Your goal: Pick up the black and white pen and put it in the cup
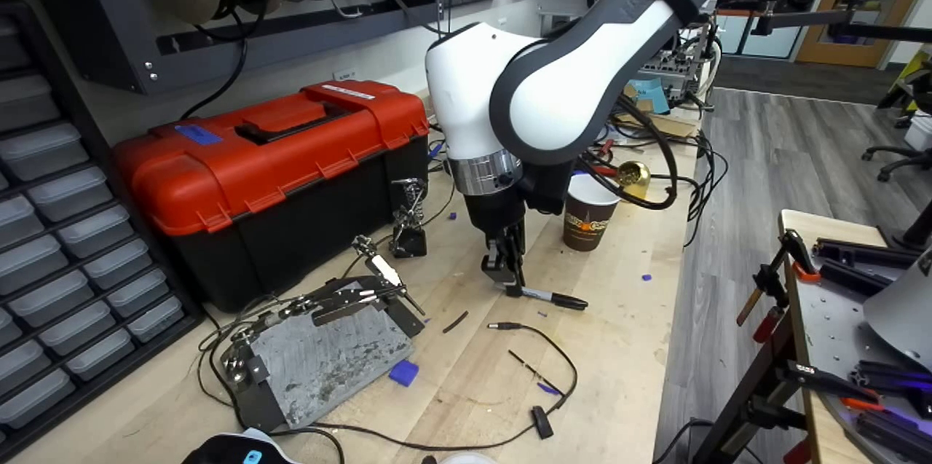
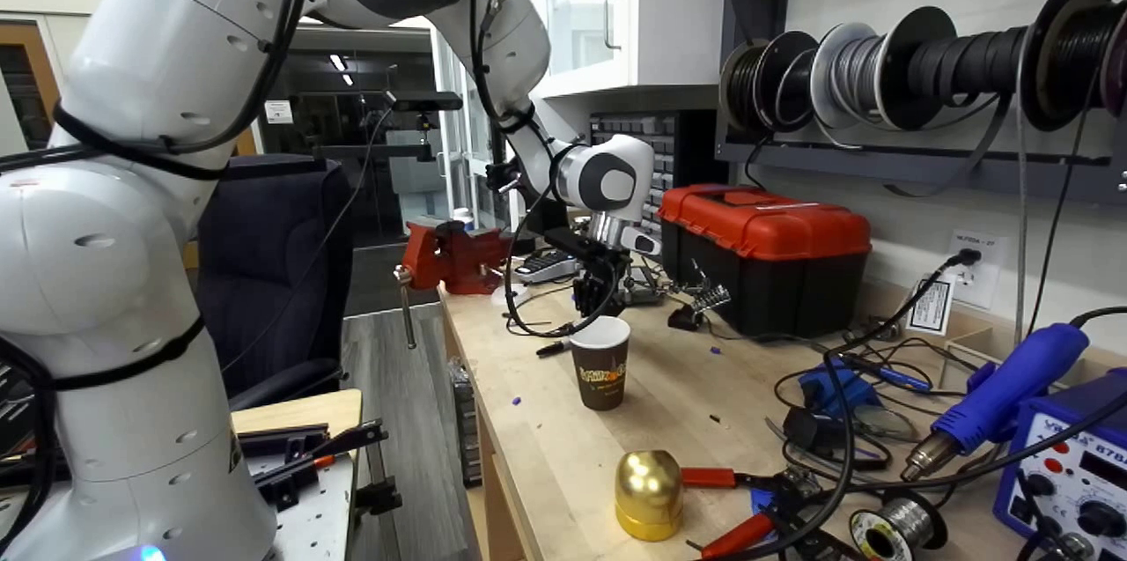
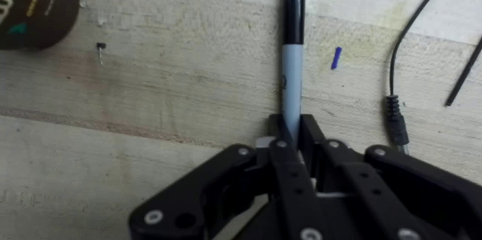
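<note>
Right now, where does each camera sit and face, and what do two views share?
Wrist view: mounted behind the black hand, facing down at pale wooden bench; shows hand closed on the slim black-and-white pen.
In an exterior view: above the bench, facing along it; red-lidded black plastic toolbox left, white jointed arm cropped at top.
In an exterior view: opposite end, facing back past the brown paper cup; arm from white shoulder column to hand.
Both exterior views share toolbox, cup, pen and hand.

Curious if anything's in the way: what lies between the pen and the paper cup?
The wrist view shows a tiny, thin-tailed dark bit, plus pale specks, between the pen and the cup.
</note>
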